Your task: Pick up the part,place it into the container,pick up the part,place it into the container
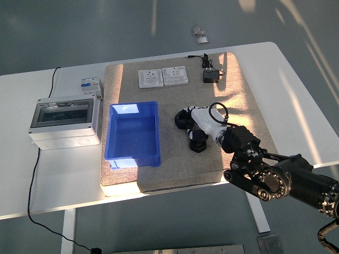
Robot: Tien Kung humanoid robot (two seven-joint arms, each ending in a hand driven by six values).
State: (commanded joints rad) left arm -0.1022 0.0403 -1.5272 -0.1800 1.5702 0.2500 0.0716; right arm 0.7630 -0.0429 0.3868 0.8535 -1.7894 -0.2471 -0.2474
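Note:
Two black parts lie on the beige mat (241, 100) right of the blue container (133, 108), which holds nothing. One part (181, 122) is nearer the container; the other part (199, 146) sits just below and to its right. My right hand (189, 124), white with black fingertips, reaches in from the lower right and hovers over both. Its fingers (186, 112) spread across the upper part, and the thumb points down beside the lower one. Both parts rest on the mat. The left arm is out of sight.
A grey enclosure box (64, 121) with a clear lid stands left of the container, a small circuit breaker (91, 84) behind it. Two white sockets (158, 78) and a black power adapter (211, 76) lie at the mat's far edge. A black cable trails off the table's left.

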